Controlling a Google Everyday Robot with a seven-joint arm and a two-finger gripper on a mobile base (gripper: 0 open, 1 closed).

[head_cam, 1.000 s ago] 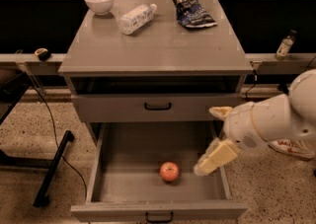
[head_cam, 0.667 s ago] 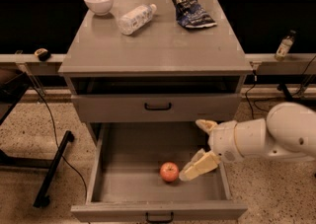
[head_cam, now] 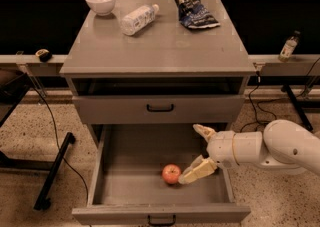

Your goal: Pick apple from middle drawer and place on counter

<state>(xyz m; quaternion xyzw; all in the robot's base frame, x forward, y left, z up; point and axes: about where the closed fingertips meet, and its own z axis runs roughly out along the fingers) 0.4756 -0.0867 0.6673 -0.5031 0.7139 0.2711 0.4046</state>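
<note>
Middle drawer (head_cam: 107,191): standing pulled open; access step looking done.
Apple (head_cam: 171,173): lying on the drawer floor, front centre, not yet lifted.
Gripper (head_cam: 200,152): hanging inside the drawer, gaping apart, lower tip just beside the apple.
Counter (head_cam: 215,51): awaiting the apple; grasping, lifting, placing all remaining.

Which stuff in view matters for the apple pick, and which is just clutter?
Job:
- apple, lying in the drawer
- middle drawer, pulled open
- counter
- gripper, open, in the drawer next to the apple

Lying about:
- white bowl, water bottle and chip bag, all on the counter
- small bottle, on the side ledge
</note>
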